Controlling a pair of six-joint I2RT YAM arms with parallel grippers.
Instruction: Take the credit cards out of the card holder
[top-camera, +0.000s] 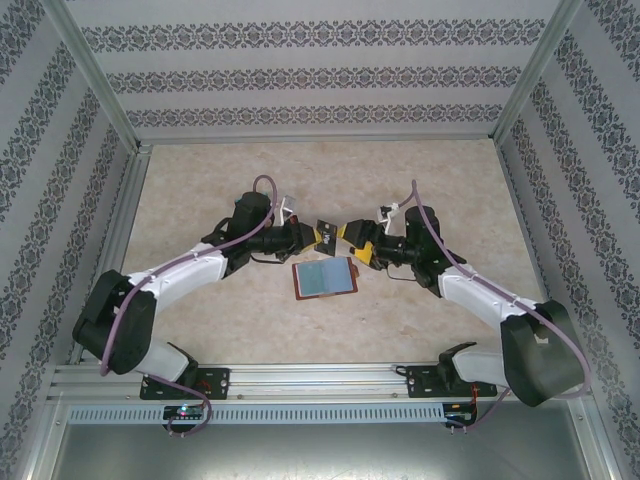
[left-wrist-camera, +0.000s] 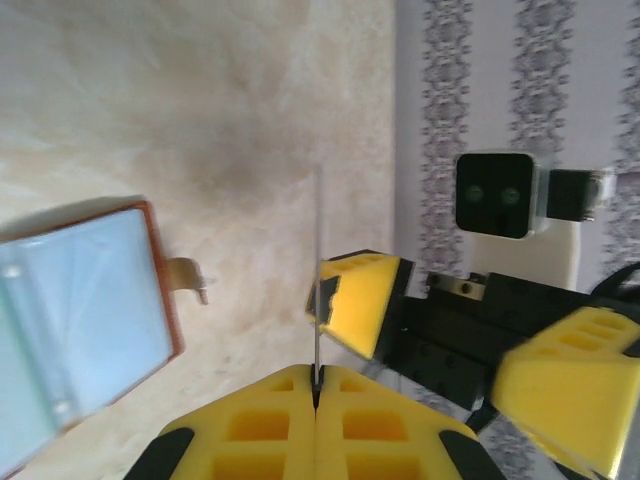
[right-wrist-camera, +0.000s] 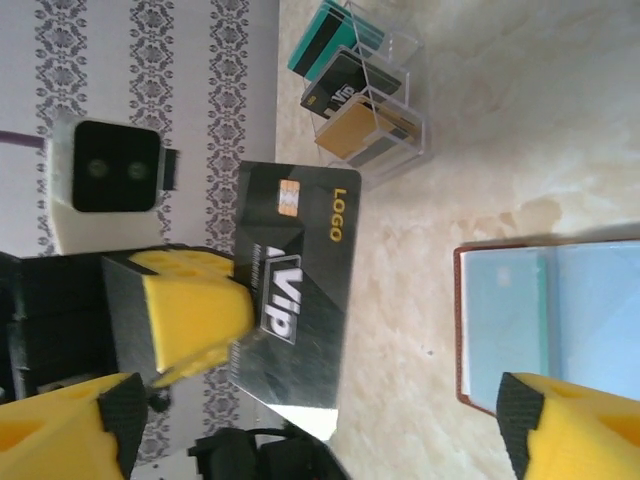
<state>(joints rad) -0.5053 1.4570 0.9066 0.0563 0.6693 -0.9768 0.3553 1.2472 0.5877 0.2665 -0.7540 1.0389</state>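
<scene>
A black credit card (right-wrist-camera: 295, 290) with a white VIP mark hangs above the table, and my left gripper (left-wrist-camera: 316, 375) is shut on its edge. Seen edge-on in the left wrist view, the card (left-wrist-camera: 317, 260) is a thin line. My right gripper (right-wrist-camera: 315, 390) stands wide open right beside it, its fingers (left-wrist-camera: 360, 300) not gripping anything. Both grippers meet above the table's middle, left gripper (top-camera: 320, 232) facing right gripper (top-camera: 352, 243). The card holder (top-camera: 325, 277) lies open below them, brown-rimmed with blue-grey sleeves (right-wrist-camera: 550, 320). Teal (right-wrist-camera: 325, 40), black (right-wrist-camera: 340, 85) and tan (right-wrist-camera: 365, 130) cards stand apart.
A clear plastic stand (right-wrist-camera: 400, 120) holds those three cards on the table beyond the wallet. The wallet's snap tab (left-wrist-camera: 188, 278) sticks out from its side. Patterned walls and a metal frame (top-camera: 100, 90) enclose the beige table (top-camera: 450, 190).
</scene>
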